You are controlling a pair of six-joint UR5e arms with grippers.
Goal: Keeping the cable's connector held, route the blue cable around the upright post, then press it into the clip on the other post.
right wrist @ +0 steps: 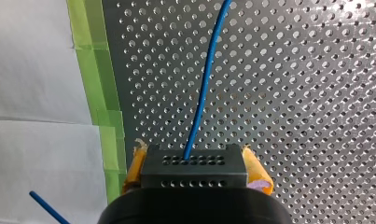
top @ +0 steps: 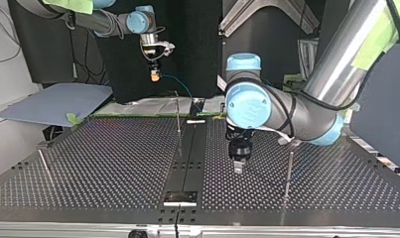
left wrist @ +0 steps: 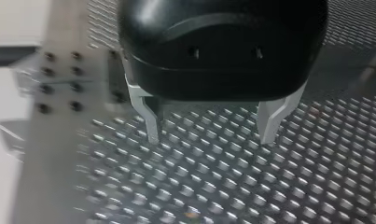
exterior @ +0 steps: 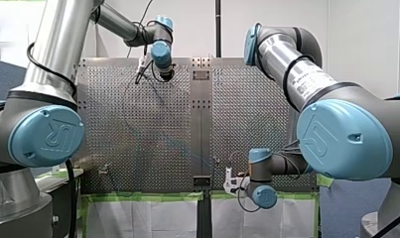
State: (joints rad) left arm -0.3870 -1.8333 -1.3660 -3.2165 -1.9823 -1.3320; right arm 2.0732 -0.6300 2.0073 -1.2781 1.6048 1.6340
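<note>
Perforated steel made up the counter (top: 113, 158), edged with green tape (right wrist: 94, 70) beside a white sheet (right wrist: 36, 93). At the upper left of the top view, my right tool (top: 155, 76) hung above the counter's far edge, well apart from the other arm. In the right wrist view its yellow pads (right wrist: 258, 175) were clamped on either side of a black block connector (right wrist: 195, 175). The blue cable (right wrist: 202, 93) left the connector's face and ran out ahead of the tool across the holes. In the top view that cable arced from the tool down toward the counter's far edge, near a thin upright post (top: 178, 116) at the centre of the frame. Whether it touched the post could not be told. A second post (top: 288, 171) stood at the lower right of the frame, and a third (top: 43, 166), leaning, at the lower left. My left tool (top: 238, 167) pointed down at the counter between the centre post and the right one. In the left wrist view its metal fingers (left wrist: 150, 121) stood wide apart, close above the holes, with only perforated plate showing between them.
</note>
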